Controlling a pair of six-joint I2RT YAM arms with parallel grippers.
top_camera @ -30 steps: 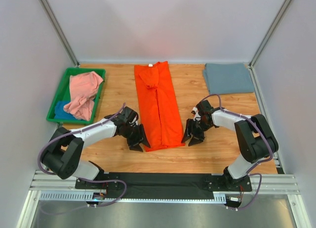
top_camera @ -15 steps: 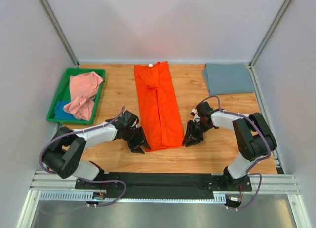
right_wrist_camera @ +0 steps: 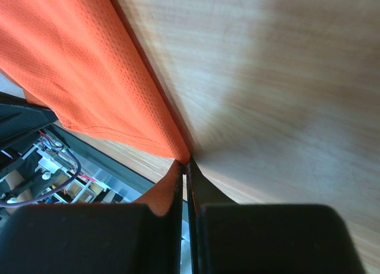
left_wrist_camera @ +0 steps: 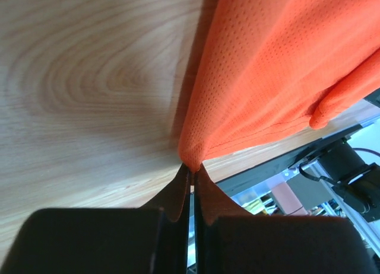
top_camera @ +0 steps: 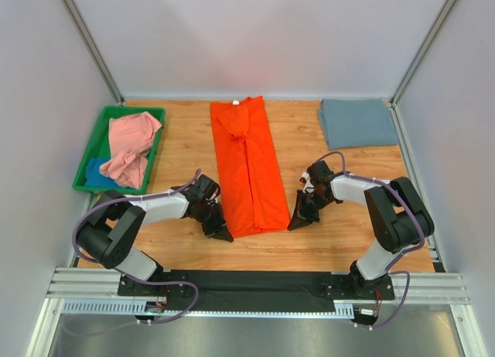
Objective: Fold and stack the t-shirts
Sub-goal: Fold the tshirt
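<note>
The orange t-shirt (top_camera: 247, 164) lies as a long folded strip down the middle of the wooden table. My left gripper (top_camera: 226, 236) is shut on its near left corner (left_wrist_camera: 191, 158). On the other side my right gripper (top_camera: 293, 225) is shut on the near right corner (right_wrist_camera: 181, 154). A grey-blue t-shirt (top_camera: 356, 122) lies folded flat at the back right. In the green tray (top_camera: 87, 151) at the left, a salmon pink t-shirt (top_camera: 130, 147) lies crumpled over a blue one (top_camera: 97, 171).
Grey walls close in the table on three sides. A black strip and metal rail (top_camera: 247, 283) with the arm bases run along the near edge.
Both grippers closed from open and moved inward onto the orange shirt's near corners; the shirt itself lies as before.
</note>
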